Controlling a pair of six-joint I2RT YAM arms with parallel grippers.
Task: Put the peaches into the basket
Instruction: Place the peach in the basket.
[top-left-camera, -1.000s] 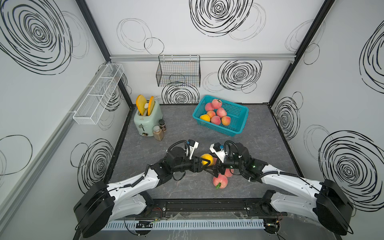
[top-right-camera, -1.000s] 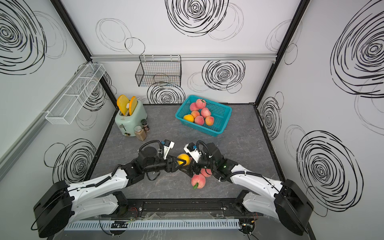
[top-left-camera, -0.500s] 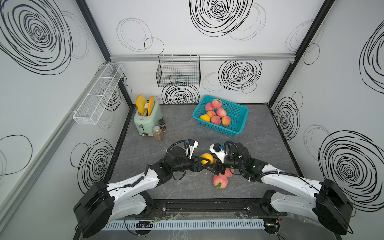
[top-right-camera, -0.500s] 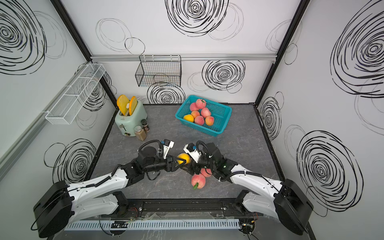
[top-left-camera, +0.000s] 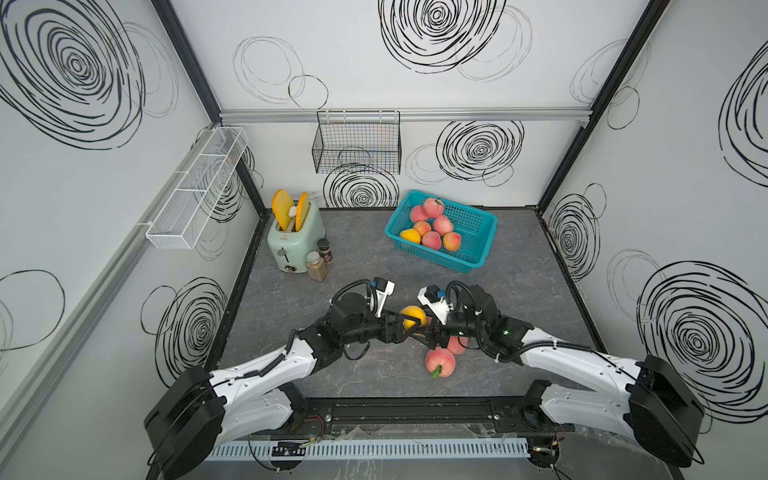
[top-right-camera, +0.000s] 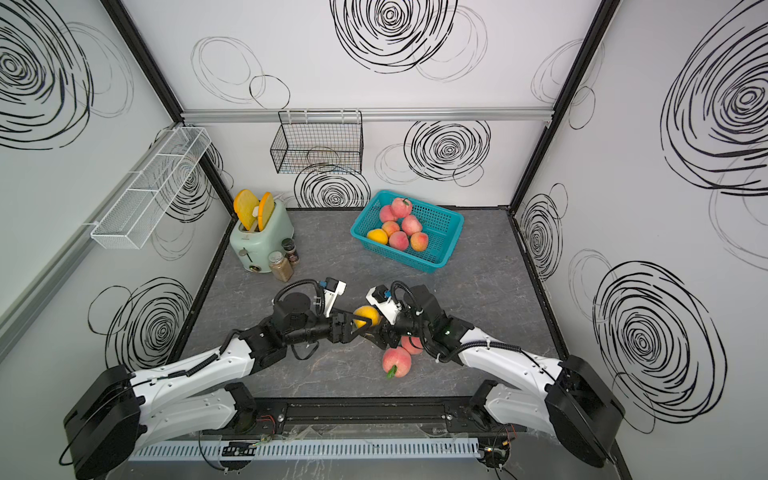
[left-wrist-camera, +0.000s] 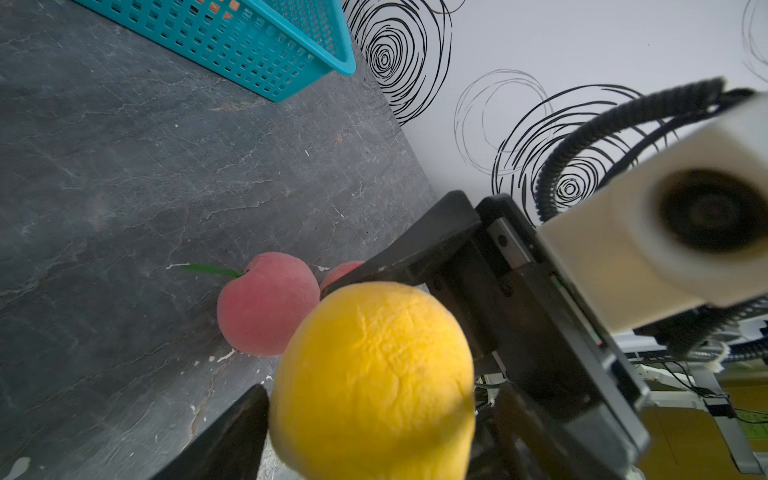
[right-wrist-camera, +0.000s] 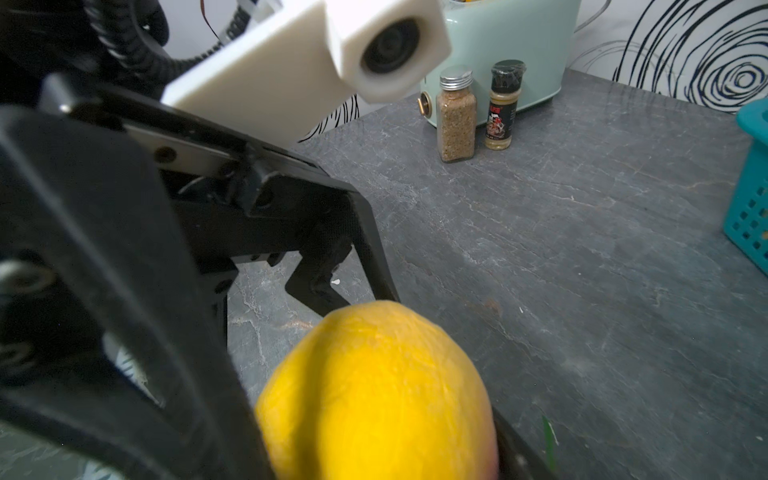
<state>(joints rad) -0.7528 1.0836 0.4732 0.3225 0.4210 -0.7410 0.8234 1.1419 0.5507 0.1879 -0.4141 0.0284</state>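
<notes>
A yellow peach (top-left-camera: 412, 316) hangs above the table's front middle, between both grippers. My right gripper (top-left-camera: 426, 330) is shut on it. My left gripper (top-left-camera: 412, 326) stands open around the same peach, and in the left wrist view a thin gap shows between one of its fingers (left-wrist-camera: 232, 436) and the fruit (left-wrist-camera: 374, 382). Two pink peaches lie on the table just below: one (top-left-camera: 440, 362) in the open, one (top-left-camera: 458, 345) half hidden under the right gripper. The turquoise basket (top-left-camera: 478, 266) sits at the back right with several peaches (top-left-camera: 432, 226) inside.
A mint toaster (top-left-camera: 293, 237) with orange-yellow slices stands at the back left, with two spice jars (top-left-camera: 318, 266) in front of it. A black wire basket (top-left-camera: 357, 147) hangs on the back wall. A white mesh rack (top-left-camera: 195, 187) runs along the left wall.
My left gripper's jaws have stayed around the yellow peach and my right gripper's have stayed on it. Both arms have stayed nearly in place.
</notes>
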